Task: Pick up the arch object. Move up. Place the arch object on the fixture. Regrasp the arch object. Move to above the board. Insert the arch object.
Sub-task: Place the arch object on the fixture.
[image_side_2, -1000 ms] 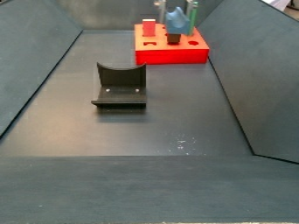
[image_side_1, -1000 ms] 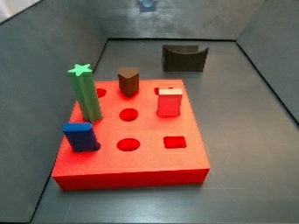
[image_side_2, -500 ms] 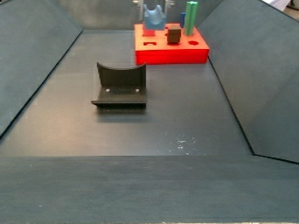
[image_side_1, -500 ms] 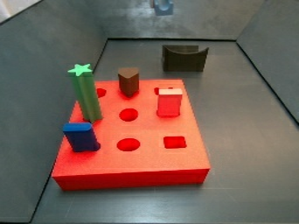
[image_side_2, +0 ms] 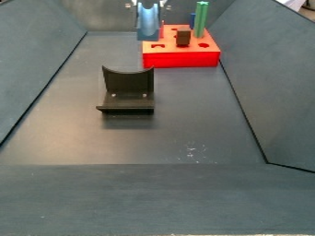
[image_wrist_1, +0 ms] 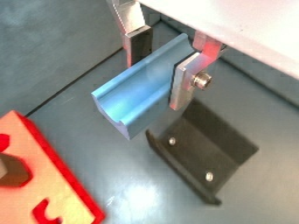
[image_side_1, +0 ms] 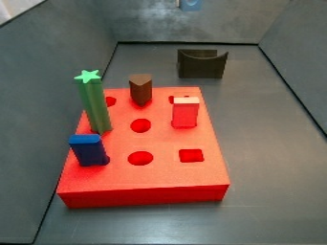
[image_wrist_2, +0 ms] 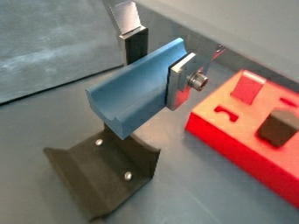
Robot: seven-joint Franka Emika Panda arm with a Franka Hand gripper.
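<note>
Gripper [image_wrist_1: 163, 63] clamped on the arch object [image_wrist_1: 138, 87], high above the fixture [image_wrist_1: 208, 149] w/ clearance: descend straight, centre over notch.

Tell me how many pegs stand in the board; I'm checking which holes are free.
4: green star peg and blue cuboid along one edge, brown peg and red peg mid-board. Gripper holds the arch object aloft.

tool [image_side_1: 189, 4] cropped at frame edge, arch object [image_side_1: 190, 4] barely showing

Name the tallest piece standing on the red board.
The green star-topped peg on the board; it overtops the brown, red and blue pieces. The claw holds the arch object.
</note>
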